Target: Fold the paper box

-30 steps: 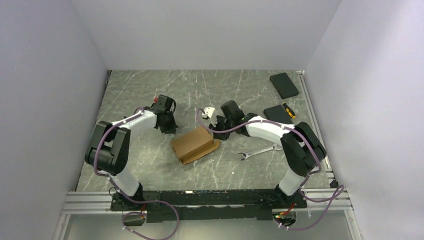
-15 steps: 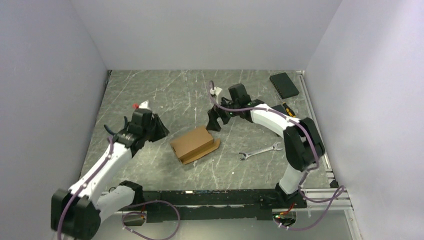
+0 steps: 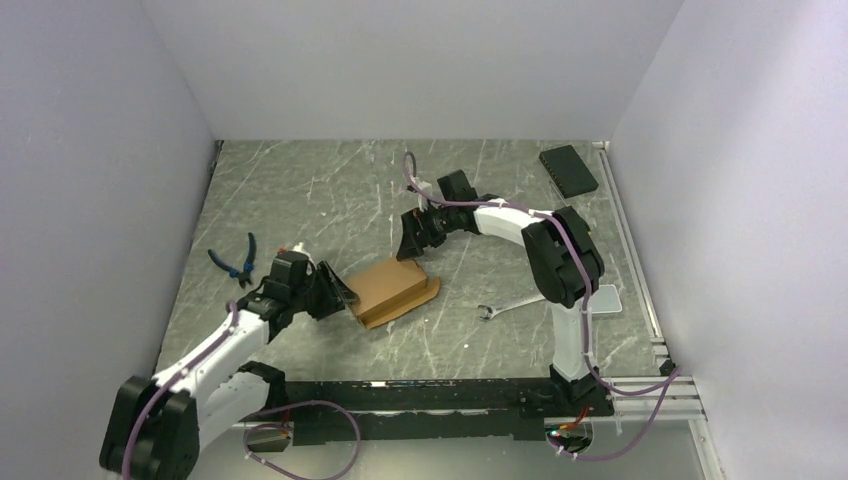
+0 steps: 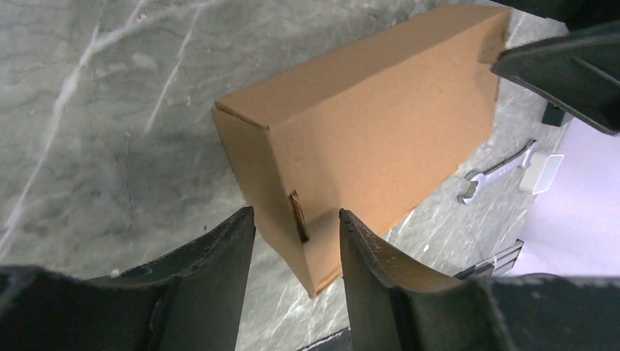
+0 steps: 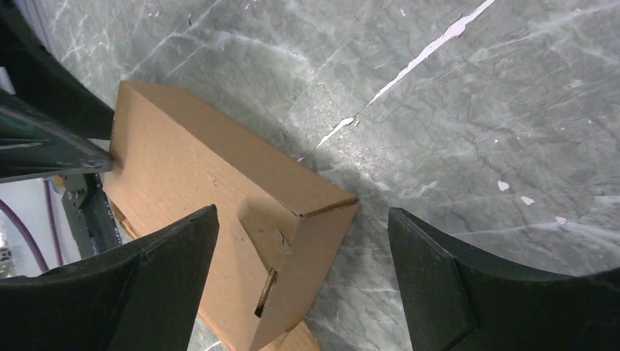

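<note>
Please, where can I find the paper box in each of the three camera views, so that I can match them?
Top external: the paper box lies near the middle of the picture, slightly below centre.
Left wrist: it fills the centre and upper right.
Right wrist: it is left of centre and reaches the bottom edge.
Shared landmark: the grey marbled table under it.

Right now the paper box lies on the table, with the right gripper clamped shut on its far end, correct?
No: the right gripper is open, jaws wide apart above the far end of the paper box, as the right wrist view shows. The rest holds.
</note>
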Motion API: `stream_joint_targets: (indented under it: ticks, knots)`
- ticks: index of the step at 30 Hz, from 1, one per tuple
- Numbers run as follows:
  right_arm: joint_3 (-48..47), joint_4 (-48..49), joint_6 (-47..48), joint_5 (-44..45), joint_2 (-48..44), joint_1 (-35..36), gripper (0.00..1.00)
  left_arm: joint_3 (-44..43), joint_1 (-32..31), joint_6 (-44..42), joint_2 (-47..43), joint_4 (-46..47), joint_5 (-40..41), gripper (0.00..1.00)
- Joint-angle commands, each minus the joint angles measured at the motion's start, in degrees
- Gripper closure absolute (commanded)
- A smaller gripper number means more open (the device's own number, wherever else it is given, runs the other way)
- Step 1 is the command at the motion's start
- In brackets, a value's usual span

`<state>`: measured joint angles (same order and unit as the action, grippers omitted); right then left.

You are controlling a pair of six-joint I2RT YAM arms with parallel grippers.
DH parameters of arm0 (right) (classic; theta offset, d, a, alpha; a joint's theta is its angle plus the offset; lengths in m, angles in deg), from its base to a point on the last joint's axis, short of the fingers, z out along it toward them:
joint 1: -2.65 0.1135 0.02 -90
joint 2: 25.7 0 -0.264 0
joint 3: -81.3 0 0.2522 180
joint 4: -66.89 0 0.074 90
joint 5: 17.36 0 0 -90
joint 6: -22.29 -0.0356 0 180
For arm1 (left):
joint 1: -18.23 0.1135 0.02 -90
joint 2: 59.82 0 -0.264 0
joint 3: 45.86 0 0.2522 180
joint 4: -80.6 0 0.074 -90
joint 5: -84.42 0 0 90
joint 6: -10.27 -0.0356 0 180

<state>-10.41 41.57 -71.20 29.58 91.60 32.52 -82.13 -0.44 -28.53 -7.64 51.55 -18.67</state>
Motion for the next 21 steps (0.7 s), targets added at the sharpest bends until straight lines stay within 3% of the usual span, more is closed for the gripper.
stream_joint_targets:
  ticks: [1,11,21]
  knots:
    - [-1.6,1.2,-2.9,-2.1,0.5,-0.1,0.13,-2.4,0.0,0.9,6.9,9.0,-3.0,0.48]
    - [3.4,1.2,-3.2,-0.7,-1.9,-1.4,0.43,-10.6,0.8,-4.3,18.3,6.7,-0.1,0.52]
    - [20.4,7.7,-7.3,2.3,-15.9,-3.9,0.5,-23.8,2.7,-13.5,34.5,4.5,-4.9,0.57]
